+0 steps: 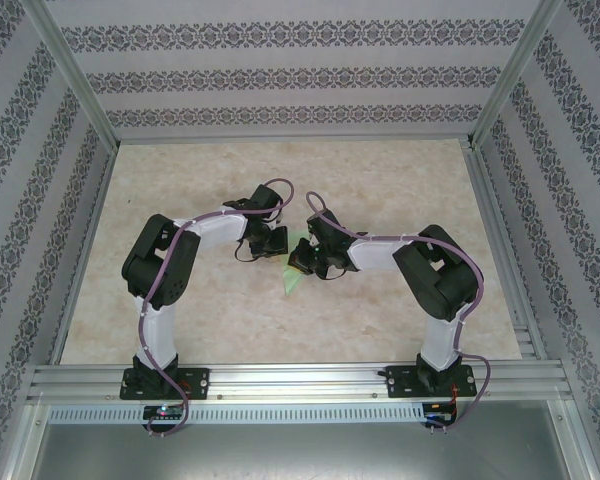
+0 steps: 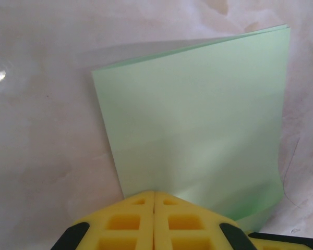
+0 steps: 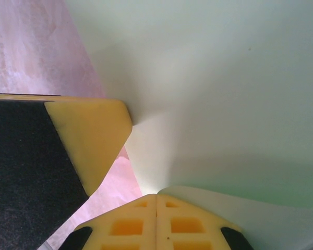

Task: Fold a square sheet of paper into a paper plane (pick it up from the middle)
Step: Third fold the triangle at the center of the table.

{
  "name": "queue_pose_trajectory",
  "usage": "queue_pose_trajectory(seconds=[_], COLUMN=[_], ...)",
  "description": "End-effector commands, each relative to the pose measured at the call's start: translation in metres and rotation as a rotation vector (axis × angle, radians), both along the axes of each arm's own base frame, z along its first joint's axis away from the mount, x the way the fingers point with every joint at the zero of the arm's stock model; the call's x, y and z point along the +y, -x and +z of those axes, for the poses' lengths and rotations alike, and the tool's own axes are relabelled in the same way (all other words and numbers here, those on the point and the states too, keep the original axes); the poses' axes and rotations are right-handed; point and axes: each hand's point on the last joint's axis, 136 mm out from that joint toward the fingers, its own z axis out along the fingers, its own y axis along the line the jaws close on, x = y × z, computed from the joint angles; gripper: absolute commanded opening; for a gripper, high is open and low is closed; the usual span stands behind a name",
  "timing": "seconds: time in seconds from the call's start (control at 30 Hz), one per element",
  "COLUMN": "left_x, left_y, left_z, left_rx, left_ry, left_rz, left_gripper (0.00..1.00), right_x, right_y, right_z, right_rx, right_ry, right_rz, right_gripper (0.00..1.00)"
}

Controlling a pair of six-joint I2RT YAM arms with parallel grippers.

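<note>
The square sheet of paper (image 2: 198, 130) is doubled over on itself. In the left wrist view two pale green layers lie almost edge to edge, with the fold running down one side. It is at the middle of the table (image 1: 380, 190), between the two arms. From above, only a narrow green sliver (image 1: 291, 272) shows under the wrists, as they hide much of it where it lies on the table.

The left gripper (image 2: 154, 195) is clenched, its yellow tips pressed together on the near edge of the sheet. The right gripper (image 3: 156, 198) is clenched too. The paper (image 3: 224, 78) runs right into its tips and one flap curls beside them, so it looks to be pinching a layer, though the exact bite is hard to see. One of the left gripper's fingers (image 3: 88, 135) presses against the sheet just beside it.

The first centre fold appears made but not yet sharpened. The next move probably calls for smoothing the sheet flat without letting the layers slide apart. One claw would then pin it while the other presses along the crease, before any corner is turned in.
</note>
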Motion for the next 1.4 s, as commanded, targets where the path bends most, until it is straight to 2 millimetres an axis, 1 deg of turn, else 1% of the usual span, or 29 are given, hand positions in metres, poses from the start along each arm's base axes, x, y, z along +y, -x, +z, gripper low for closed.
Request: queue_pose_trajectory(seconds=[0.0, 0.53, 0.8, 0.93, 1.1, 1.2, 1.37], left_x=[0.007, 0.007, 0.006, 0.007, 0.019, 0.028, 0.037], left_y=[0.007, 0.007, 0.006, 0.002, -0.014, -0.019, -0.016], left_z=[-0.009, -0.009, -0.004, 0.007, 0.033, 0.045, 0.054], left_rx=[0.030, 0.030, 0.020, -0.001, -0.058, -0.080, -0.091], left_ry=[-0.025, -0.025, -0.020, -0.020, -0.014, -0.005, 0.006], left_rz=[-0.013, -0.012, -0.012, -0.006, 0.049, 0.081, 0.095], left_gripper=[0.08, 0.07, 0.08, 0.09, 0.14, 0.17, 0.19], right_x=[-0.005, -0.007, -0.009, -0.012, -0.014, -0.013, -0.012], right_y=[-0.003, 0.000, 0.003, 0.004, 0.008, 0.008, 0.009], right_z=[-0.001, -0.007, -0.014, -0.018, -0.023, -0.023, -0.021], right_rx=[-0.012, 0.004, 0.021, 0.036, 0.054, 0.056, 0.055], right_ry=[0.020, 0.039, 0.053, 0.070, 0.085, 0.084, 0.078], right_rz=[-0.023, -0.029, -0.026, -0.028, -0.025, -0.025, -0.020], right_gripper=[0.03, 0.03, 0.04, 0.07, 0.13, 0.19, 0.31])
